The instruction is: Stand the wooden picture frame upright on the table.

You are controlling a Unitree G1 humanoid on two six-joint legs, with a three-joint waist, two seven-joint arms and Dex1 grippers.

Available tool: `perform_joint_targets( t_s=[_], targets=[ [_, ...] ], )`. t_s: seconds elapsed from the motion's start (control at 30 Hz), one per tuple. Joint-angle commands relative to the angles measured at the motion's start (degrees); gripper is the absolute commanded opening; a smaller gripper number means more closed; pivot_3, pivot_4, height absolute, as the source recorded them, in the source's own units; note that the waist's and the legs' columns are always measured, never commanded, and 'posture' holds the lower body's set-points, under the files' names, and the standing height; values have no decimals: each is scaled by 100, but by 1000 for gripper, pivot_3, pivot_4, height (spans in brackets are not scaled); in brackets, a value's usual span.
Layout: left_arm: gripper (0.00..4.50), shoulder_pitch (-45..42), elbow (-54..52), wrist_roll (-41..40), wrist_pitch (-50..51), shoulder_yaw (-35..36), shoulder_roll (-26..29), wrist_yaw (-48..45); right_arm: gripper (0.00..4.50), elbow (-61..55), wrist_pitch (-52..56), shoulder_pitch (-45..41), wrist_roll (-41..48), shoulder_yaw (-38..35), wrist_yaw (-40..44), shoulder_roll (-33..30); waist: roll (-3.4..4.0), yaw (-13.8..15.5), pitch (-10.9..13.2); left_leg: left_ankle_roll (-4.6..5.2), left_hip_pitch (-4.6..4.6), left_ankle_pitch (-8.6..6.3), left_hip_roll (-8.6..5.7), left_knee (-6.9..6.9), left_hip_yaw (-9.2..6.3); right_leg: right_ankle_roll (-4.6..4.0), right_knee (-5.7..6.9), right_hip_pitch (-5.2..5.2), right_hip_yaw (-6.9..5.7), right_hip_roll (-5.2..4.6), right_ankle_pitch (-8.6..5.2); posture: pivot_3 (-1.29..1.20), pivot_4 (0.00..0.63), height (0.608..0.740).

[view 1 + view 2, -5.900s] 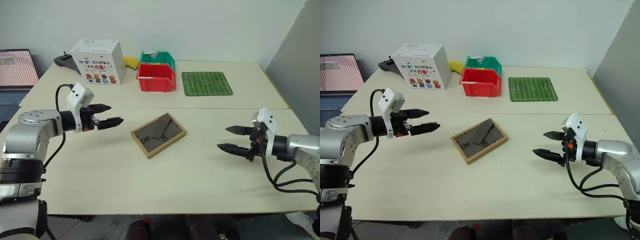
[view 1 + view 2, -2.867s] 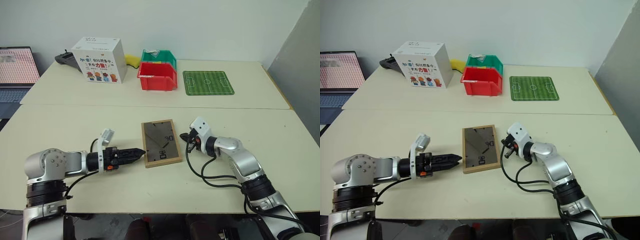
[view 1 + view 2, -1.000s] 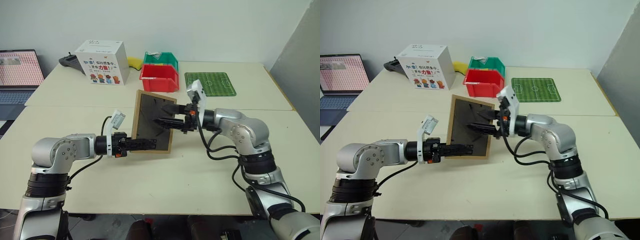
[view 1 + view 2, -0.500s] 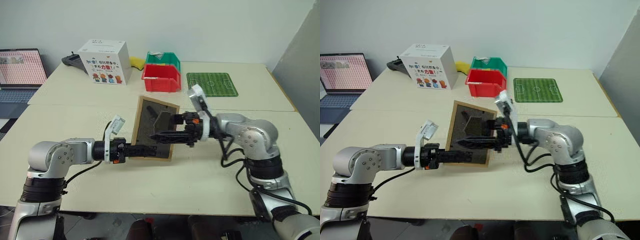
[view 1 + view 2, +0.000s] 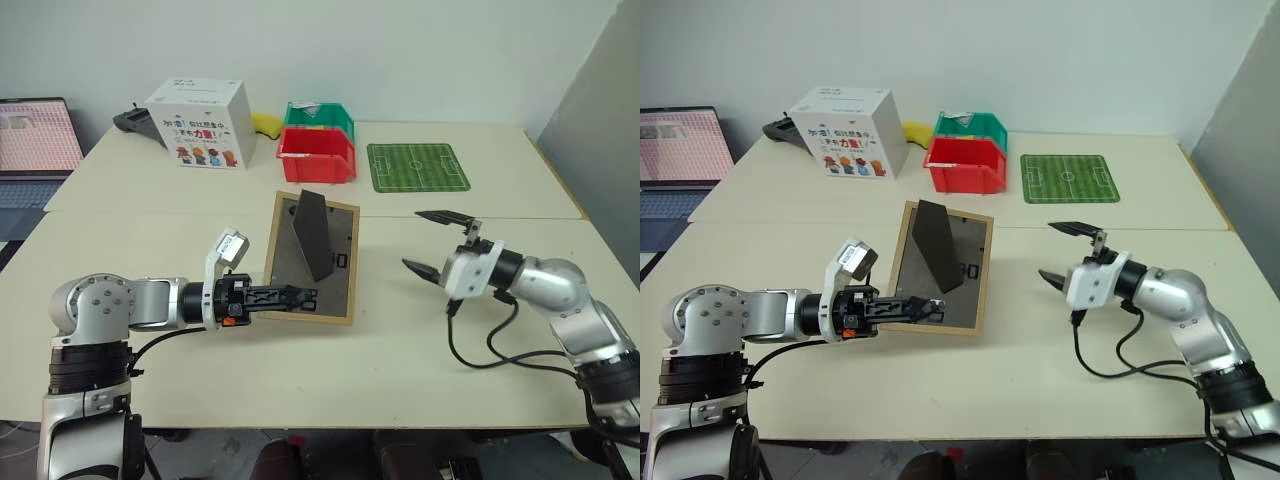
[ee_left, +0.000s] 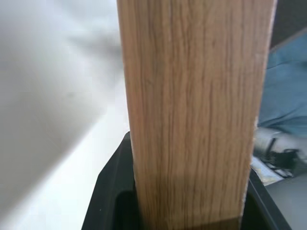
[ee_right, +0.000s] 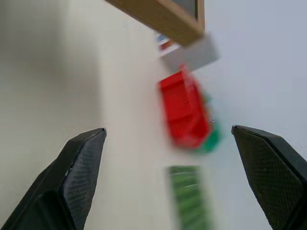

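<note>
Near the middle of the large pale beige flat-topped table [image 5: 180, 400], the small rectangular light-wood picture frame [image 5: 285, 262] is held nearly upright, leaning back, its dark grey-brown back facing the camera and its dark fold-out easel stand [image 5: 316, 233] swung out from the back panel. The frame's lower edge is in the air, several centimetres above the tabletop.

Left arm: forearm runs low and roughly level across the table from the robot's left, wrist bent so the left claw [image 5: 296, 296] points toward the robot's right along the frame's lower rail. Its two black fingers are partly closed, pinching the light-wood rail between them; the left wrist view shows wood grain running up between both finger bases [image 6: 112, 201].

Right arm: elbow bent, forearm reaching in from the robot's right, well apart from the frame. The right claw [image 5: 433, 244] is spread wide and holds nothing; it hangs above bare table, one finger [image 5: 445, 216] high, the other low. The frame lies off to this claw's left.

Beyond the left claw, at the far side of the table: a white cardboard box [image 5: 201, 124] with red Chinese characters and cartoon figures printed on its front, the text too small to read. Further right sit a red plastic bin [image 5: 315, 155] with a green plastic bin [image 5: 320, 115] behind it, and a green soccer-field mat [image 5: 416, 166] beyond the right claw.
</note>
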Motion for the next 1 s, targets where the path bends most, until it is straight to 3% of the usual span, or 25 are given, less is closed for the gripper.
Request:
perform_joint_targets(
  t_s=[0.03,0.2,0.37,0.5,0.8,1.0],
  targets=[
    [1213,-117,49,-874,24,129,-57,462,4442,644,-1061,-731,-1603,294,-1709,373,-3,-22,1,-4,1,2,5,0,-3,-1,0,2,6,-1,0,0,150,740],
    [1213,-15,-29,-1671,24,33,-156,1117,4442,1179,-1343,-1478,-2713,813,-2921,860,-7,-15,4,-20,2,11,3,0,-7,-7,5,2,3,-25,-1,0,150,740],
    [1213,118,-82,-2187,-29,-12,-206,1629,4442,1749,-1483,-1846,-2943,1136,-3364,878,-10,75,5,-15,2,14,-9,8,-8,-7,2,13,-3,-51,-1,0,150,740],
    [1213,315,-166,-2558,-192,-81,-116,1926,3890,1918,-1655,-1911,-2851,1134,-3602,699,-11,95,6,-12,1,15,-11,9,-10,-7,2,16,-6,-53,-1,0,150,740],
    [1213,450,-153,-3129,-595,-413,58,2322,1575,1657,-1806,-2020,-3170,1236,-4073,569,-11,86,6,-10,3,16,-12,7,-12,-7,5,17,-10,-51,-1,0,150,740],
    [1213,602,-449,-3081,-932,-522,101,2393,1364,1847,-1855,-2151,-3050,1238,-4086,588,-12,89,6,-9,3,17,-13,8,-13,-7,5,18,-11,-51,-1,0,150,740]
  ],
)
